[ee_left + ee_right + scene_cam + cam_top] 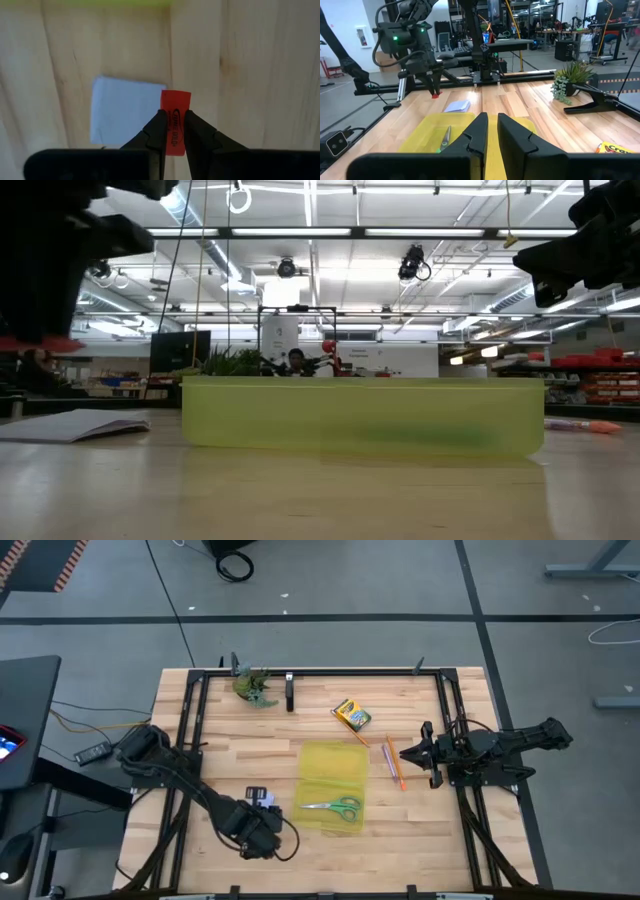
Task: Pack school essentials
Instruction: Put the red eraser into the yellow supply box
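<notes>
My left gripper (264,806) is shut on the tiny red eraser (175,118) above the table's near left part, over the pale blue note pad (125,116), which lies flat on the wood. The right wrist view shows the left gripper (434,86) with the eraser (436,94) clear of the table. The green-handled scissors (335,806) lie inside the yellow case (333,765). The crayon box (352,715), orange pencil (397,766) and purple pen (388,754) lie on the table. My right gripper (421,751) hovers shut and empty, right of the pencil. My left gripper pinches the red eraser between its two fingers (156,131), one on each long side (184,125). The fingers point down from above. The eraser's far end sticks out past the fingertips, and it hangs clear of the table above the note pad's edge.
A greenish leafy clump (252,687) on a black stand sits at the far edge. A black frame (320,672) runs around the tabletop. Bare wood lies between the case and the near edge.
</notes>
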Available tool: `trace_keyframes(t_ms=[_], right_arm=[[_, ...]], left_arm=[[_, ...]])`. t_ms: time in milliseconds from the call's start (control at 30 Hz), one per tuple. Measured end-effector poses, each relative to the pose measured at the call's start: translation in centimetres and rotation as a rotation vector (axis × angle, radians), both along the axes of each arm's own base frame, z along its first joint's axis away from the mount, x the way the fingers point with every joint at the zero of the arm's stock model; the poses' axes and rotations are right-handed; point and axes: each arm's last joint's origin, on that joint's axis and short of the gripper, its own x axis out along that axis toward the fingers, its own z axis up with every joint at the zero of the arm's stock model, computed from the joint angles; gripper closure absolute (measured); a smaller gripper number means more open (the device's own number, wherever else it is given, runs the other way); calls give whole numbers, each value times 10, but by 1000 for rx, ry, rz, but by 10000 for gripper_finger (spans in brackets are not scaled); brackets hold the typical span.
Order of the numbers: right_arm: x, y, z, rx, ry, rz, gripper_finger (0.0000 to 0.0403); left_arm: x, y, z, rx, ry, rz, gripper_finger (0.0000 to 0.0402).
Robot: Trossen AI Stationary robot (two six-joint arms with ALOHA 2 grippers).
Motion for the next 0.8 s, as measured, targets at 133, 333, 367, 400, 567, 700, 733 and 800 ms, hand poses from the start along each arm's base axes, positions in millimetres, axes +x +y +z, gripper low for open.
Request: trace_keyframes(t_ms=[133, 333, 367, 400, 567, 700, 733, 800], right_arm=[[0, 0, 0, 0, 0, 0, 352], [0, 0, 0, 0, 0, 0, 352], [0, 0, 0, 0, 0, 0, 352], [0, 0, 0, 0, 0, 0, 352], [0, 0, 0, 0, 0, 0, 352], [0, 0, 0, 0, -1, 0, 352], [0, 0, 0, 0, -1, 0, 352], [0, 0, 0, 0, 0, 0, 352]], left_arm=[[12, 10, 6, -6, -17, -11, 352], [34, 31, 11, -17, -72, -44, 348], [38, 35, 12, -19, -86, -48, 349], [42, 39, 12, -21, -100, -52, 349], [63, 61, 15, -28, -193, -69, 348], [77, 78, 17, -23, -262, -86, 347], [81, 81, 15, -19, -274, -91, 348], [88, 85, 8, -8, -275, -111, 350]])
